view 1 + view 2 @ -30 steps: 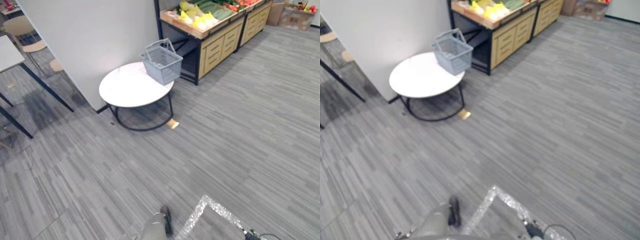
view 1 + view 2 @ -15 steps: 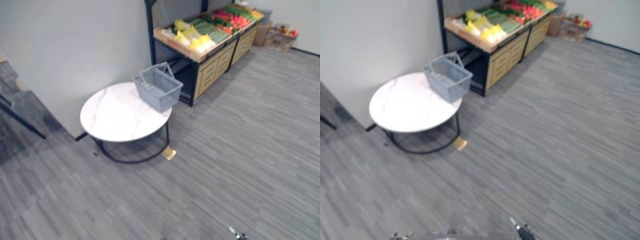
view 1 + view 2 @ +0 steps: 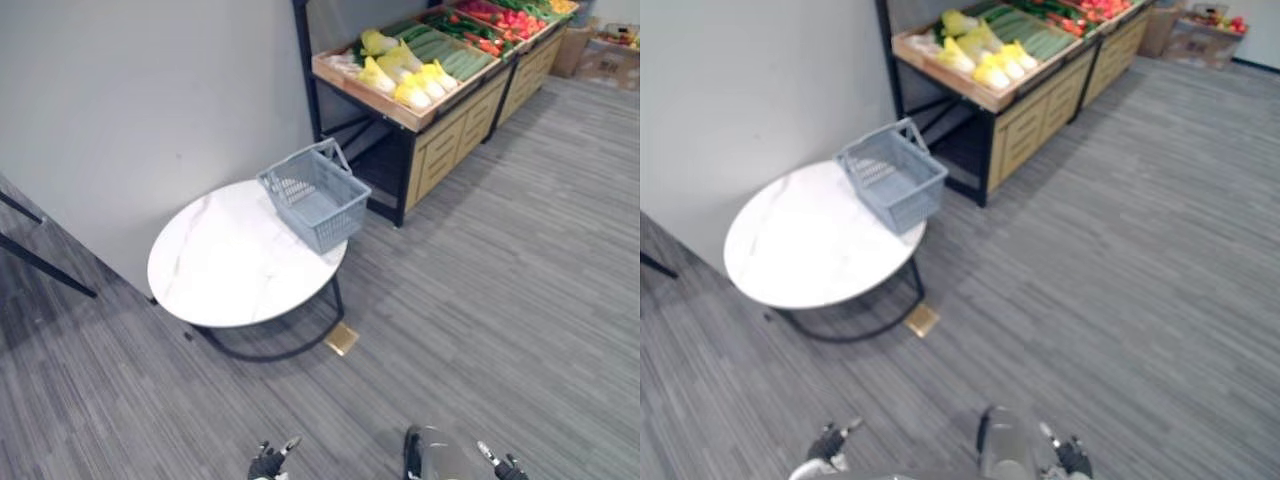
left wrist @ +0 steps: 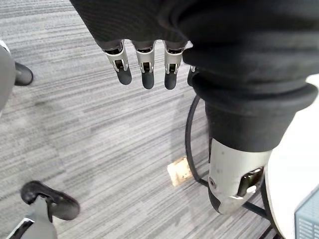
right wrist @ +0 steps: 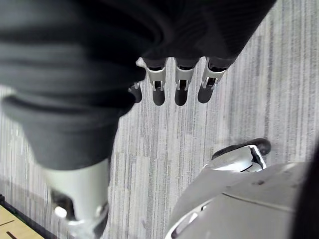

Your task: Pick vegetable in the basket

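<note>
Left eye view: pale yellow leafy cabbages [image 3: 412, 84] on wooden produce stand [image 3: 445, 150], beyond empty grey plastic mesh basket [image 3: 313, 195] on round white table [image 3: 225, 270]. Left wrist view: left hand [image 4: 143, 69] straight-fingered, empty. Right wrist view: right hand [image 5: 181, 84] likewise. Likely light, bruisable; best cupped round firm middle.

Both hands held low, fingers loose and straight.

The left hand [image 3: 268, 463] and the right hand [image 3: 507, 468] sit at the bottom edge of the head views, well apart. The left hand's fingers [image 4: 143, 67] reach straight out in a row from the dark ribbed cover [image 4: 209, 45], with the thumb [image 4: 233, 181] set apart. The right hand's fingers [image 5: 181, 82] are equally straight and side by side, its thumb [image 5: 79, 199] off to one side.
</note>
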Robot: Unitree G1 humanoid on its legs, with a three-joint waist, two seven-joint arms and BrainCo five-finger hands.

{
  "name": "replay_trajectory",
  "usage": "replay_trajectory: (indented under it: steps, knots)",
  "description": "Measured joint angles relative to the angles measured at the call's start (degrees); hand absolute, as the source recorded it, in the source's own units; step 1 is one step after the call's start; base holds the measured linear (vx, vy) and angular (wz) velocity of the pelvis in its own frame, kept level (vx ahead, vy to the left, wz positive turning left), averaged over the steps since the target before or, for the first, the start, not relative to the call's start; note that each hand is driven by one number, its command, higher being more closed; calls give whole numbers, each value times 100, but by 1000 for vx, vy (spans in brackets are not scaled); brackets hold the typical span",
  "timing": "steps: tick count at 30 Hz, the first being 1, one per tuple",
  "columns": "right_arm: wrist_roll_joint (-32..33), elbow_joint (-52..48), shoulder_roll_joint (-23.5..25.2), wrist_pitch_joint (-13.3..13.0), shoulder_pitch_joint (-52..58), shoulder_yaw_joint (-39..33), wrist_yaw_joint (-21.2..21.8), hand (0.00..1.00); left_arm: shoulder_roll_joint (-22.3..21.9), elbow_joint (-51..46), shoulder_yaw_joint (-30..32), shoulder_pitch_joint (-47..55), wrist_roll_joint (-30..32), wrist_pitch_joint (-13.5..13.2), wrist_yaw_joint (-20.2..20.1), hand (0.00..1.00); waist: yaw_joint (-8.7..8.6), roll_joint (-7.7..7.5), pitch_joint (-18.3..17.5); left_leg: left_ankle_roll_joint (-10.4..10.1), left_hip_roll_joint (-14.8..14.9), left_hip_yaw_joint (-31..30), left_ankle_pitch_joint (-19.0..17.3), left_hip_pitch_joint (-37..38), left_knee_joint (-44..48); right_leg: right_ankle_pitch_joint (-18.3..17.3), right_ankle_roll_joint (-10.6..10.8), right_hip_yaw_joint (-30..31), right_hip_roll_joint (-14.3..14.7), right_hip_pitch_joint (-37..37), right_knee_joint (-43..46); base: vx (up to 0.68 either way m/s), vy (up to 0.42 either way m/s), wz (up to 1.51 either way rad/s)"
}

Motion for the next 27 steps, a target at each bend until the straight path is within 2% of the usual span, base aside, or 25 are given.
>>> replay_trajectory:
  steps: [1, 3, 4, 5, 6, 7, 8, 9, 10, 12, 13, 14, 15, 17, 18, 19, 20, 21, 23, 24, 25, 26, 27]
  knots:
    - [-2, 25, -39, 5, 25, -10, 0, 0, -55, -5, 68, 25, 0, -7, 0, 0, 4, 78, -54, 3, 149, -182, 133, -135, 379, -110, -29, -122, 101, 220, -152, 487, -274, 37]
    - [-5, 119, -76, 5, 0, -14, 4, 0, -82, -18, 129, 72, -1, -17, -9, 0, 19, 142, -97, -87, 304, -446, 389, -531, 1237, -156, -76, -253, 252, 564, -506, 354, -181, 29]
    - [-7, 161, -91, 18, -17, 0, 9, 0, -45, -23, 211, 78, -1, -12, -19, 0, 6, 168, -115, -474, 404, -703, 820, -1092, 2295, -166, -92, -385, 319, 842, -765, 322, -129, 32]
    - [-7, 172, -91, 22, -26, 14, 12, 0, -16, -22, 238, 77, -4, -10, -19, 0, 4, 155, -99, -772, 457, -816, 1173, -1400, 2903, -172, -127, -443, 333, 1028, -911, 399, -119, 41]
    - [-7, 218, -96, 35, -44, 23, 5, 0, 45, -20, 236, 89, -42, 0, -18, 0, 28, 145, -70, -894, 572, -811, 1451, -2050, 4262, -169, -177, -537, 392, 1435, -1212, 491, -122, 30]
    - [-4, 237, -93, 76, -60, 139, -21, 0, 95, -42, 296, 159, -179, 3, -16, 0, 62, 79, -3, -676, 686, -484, 1258, -2506, 5224, -161, -198, -582, 408, 1932, -1506, 408, -72, 21]
    - [-4, 251, -86, 84, -82, 230, -21, 0, 137, -88, 302, 197, -243, -10, -7, 0, 99, 19, 21, -580, 713, -264, 1103, -2684, 5499, -154, -193, -588, 384, 2171, -1646, 392, -55, 0]
    - [-5, 251, -67, 81, -152, 294, -21, 0, 170, -182, 357, 209, -277, -24, 11, 0, 196, -60, 29, -395, 729, 207, 775, -2983, 5655, -139, -173, -569, 323, 2538, -1906, 372, -4, -13]
    - [-2, 265, -63, 79, -270, 297, -27, 0, 170, -234, 353, 196, -289, -53, 15, 0, 234, -71, 38, -254, 736, 628, 471, -3298, 5464, -129, -155, -564, 254, 2828, -2133, 435, 46, -16]
    - [1, 307, -61, 75, -427, 289, -32, 0, 177, -249, 337, 176, -409, -81, 16, 0, 283, -76, 44, -191, 709, 1200, 260, -3552, 4632, -78, -65, -585, 128, 3148, -2362, 434, 119, -8]
    - [5, 249, -104, 52, -465, 309, -41, 0, 201, -221, 203, 189, -427, -95, 58, 0, 292, -4, 44, 202, 592, 1958, 768, -3534, 2838, -64, 65, -664, 142, 3412, -2491, 446, 135, 23]
    - [5, 179, -119, 24, -415, 357, -51, 0, 187, -197, 59, 201, -432, -98, 68, 0, 288, 99, 42, 612, 520, 2347, 1179, -3535, 1933, -140, 200, -661, 228, 3513, -2488, 461, 159, 53]
    - [7, 216, -79, 25, -378, 367, -78, 0, 211, -164, -23, 189, -434, -103, 77, 0, 278, 25, 6, 838, 421, 2554, 997, -3396, 1776, -183, 267, -663, 171, 3565, -2501, 290, 133, 100]
    - [4, 256, -12, 27, -351, 515, -137, 0, 313, -154, -45, 101, -436, -126, 94, 0, 200, -225, 11, 896, -229, 2425, 1007, -3233, 868, -132, 247, -630, -42, 3581, -2557, 433, 238, 124]
    - [3, 260, -11, 26, -425, 553, -142, 0, 375, -137, -62, 73, -436, -114, 101, 0, 217, -287, 41, 905, -390, 2332, 1031, -3232, 743, -44, 201, -578, -69, 3620, -2622, 505, 233, 92]
    - [4, 249, -51, 16, -539, 652, -149, 0, 467, -85, -70, 74, -434, -72, 129, 0, 245, -309, 43, 943, -548, 2256, 999, -3132, 685, 119, 354, -433, -168, 3680, -2529, 256, 92, 46]
    - [4, 245, -60, 10, -546, 679, -148, 0, 468, -58, -73, 74, -434, -64, 135, 0, 257, -308, 43, 948, -570, 2255, 988, -3075, 658, 134, 358, -397, -188, 3693, -2469, 301, 97, 20]
    - [2, 235, -67, -16, -544, 730, -138, 0, 523, 59, -144, 92, -427, -54, 152, 0, 310, -313, 38, 934, -703, 2246, 977, -2753, 402, 208, 296, -237, -274, 3692, -2078, 222, 77, 4]
    - [0, 237, -66, -57, -499, 801, -137, 0, 618, 129, -308, 207, -397, -29, 150, 0, 325, -326, 38, 896, -843, 2200, 970, -2251, -43, 402, 306, 4, -393, 3424, -1009, 268, 87, 5]
    - [0, 237, -61, -62, -446, 824, -138, 0, 631, 167, -376, 312, -392, -11, 151, 0, 321, -229, -19, 840, -883, 2164, 941, -1960, -247, 699, 444, 198, -486, 3075, -60, 263, 36, 9]
    - [0, 234, -41, -63, -410, 891, -131, 0, 669, 232, -540, 376, -387, 2, 163, 0, 281, -245, -15, 781, -889, 2066, 807, -1817, -283, 843, 631, 386, -558, 2628, 1000, 247, 12, 15]
    - [1, 229, -28, -62, -401, 908, -127, 0, 715, 257, -636, 376, -388, 10, 168, 0, 255, -268, -5, 733, -890, 2042, 748, -1750, -282, 791, 555, 422, -615, 2402, 1412, 228, -29, 26]
    - [4, 223, -28, -61, -382, 914, -131, 0, 768, 282, -742, 376, -388, 44, 188, 0, 248, -273, 16, 735, -891, 1967, 724, -1602, -292, 498, 504, 347, -697, 2023, 1923, 200, -43, 33]
